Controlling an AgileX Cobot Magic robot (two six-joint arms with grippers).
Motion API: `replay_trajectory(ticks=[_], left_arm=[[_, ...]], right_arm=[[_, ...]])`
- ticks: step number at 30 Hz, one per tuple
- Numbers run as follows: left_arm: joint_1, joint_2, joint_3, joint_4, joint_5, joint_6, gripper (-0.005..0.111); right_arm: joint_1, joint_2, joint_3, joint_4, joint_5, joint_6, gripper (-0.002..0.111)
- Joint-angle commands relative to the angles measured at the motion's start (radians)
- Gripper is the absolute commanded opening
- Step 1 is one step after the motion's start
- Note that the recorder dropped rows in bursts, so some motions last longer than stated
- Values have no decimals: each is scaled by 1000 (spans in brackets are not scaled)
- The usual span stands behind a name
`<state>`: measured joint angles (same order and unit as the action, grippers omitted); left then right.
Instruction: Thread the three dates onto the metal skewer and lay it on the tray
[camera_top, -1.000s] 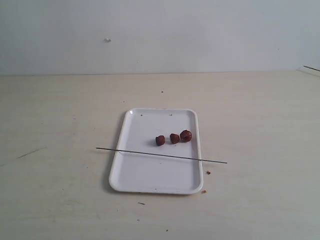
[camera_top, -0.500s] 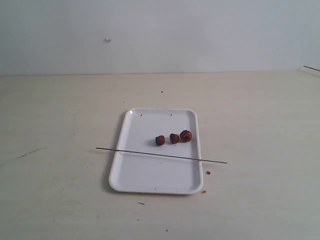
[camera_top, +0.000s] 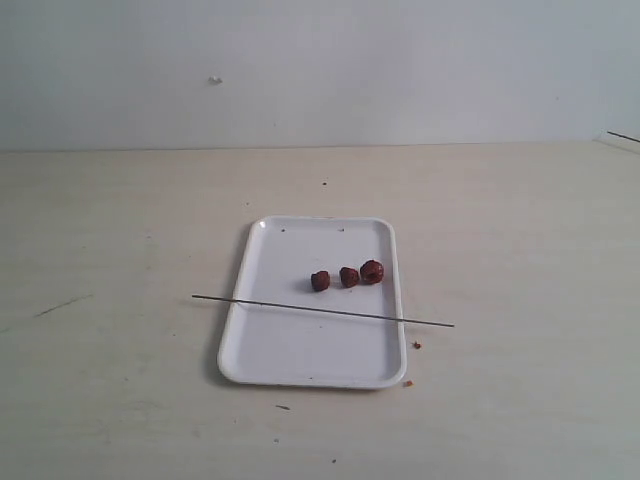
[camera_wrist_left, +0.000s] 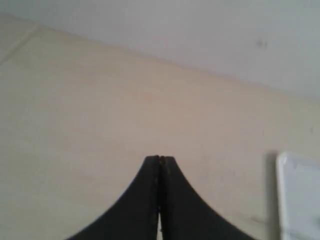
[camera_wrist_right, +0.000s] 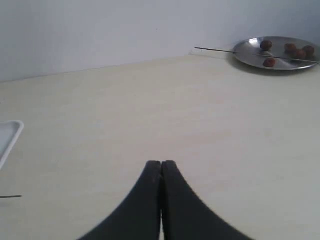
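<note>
A white tray (camera_top: 290, 350) lies mid-table in the exterior view. Three dates sit loose in a row on its right half: one (camera_top: 320, 281), a second (camera_top: 349, 276) and a third (camera_top: 372, 271). The metal skewer (camera_top: 322, 310) lies across the tray, both ends sticking out over the rim. Neither arm appears in the exterior view. My left gripper (camera_wrist_left: 160, 159) is shut and empty over bare table, with a corner of the tray (camera_wrist_left: 300, 195) beside it. My right gripper (camera_wrist_right: 161, 163) is shut and empty too; the tray's edge (camera_wrist_right: 9, 137) and the skewer's tip (camera_wrist_right: 11, 196) show at that view's border.
A round metal plate (camera_wrist_right: 276, 54) with several dates and another skewer across it sits at the table's far corner in the right wrist view. Small brown crumbs (camera_top: 417, 344) lie near the tray's right front corner. A pale wall stands behind the table.
</note>
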<state>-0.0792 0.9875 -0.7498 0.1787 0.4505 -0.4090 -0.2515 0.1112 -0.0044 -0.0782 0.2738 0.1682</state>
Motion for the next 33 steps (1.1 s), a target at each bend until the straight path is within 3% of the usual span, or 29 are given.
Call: replay_trajectory(ticks=[1,7,16,20,23,25,33], left_arm=[[-156,308,-126,-80,143,215,0],[-336,660,-345,-74,177,547,0],[-505,958,-709,-112,456,1177,0],[-547,1021,-777,-141,461,1309,18],[-563,1053,-788,-148,447,1380,45],[-564,1074,-788,-170,420,1410,55],[-564,1141,-788,-201,366,1489,46]], right_arm=[[-4,3,4,-2,-14,0,0],[-4,3,4,-2,-14,0,0],[-4,3,4,-2,-14,0,0],[-4,3,4,-2,-14,0,0],[-4,3,4,-2,-14,0,0],[-4,3,4,-2,-14,0,0],[-4,3,4,-2,-14,0,0]])
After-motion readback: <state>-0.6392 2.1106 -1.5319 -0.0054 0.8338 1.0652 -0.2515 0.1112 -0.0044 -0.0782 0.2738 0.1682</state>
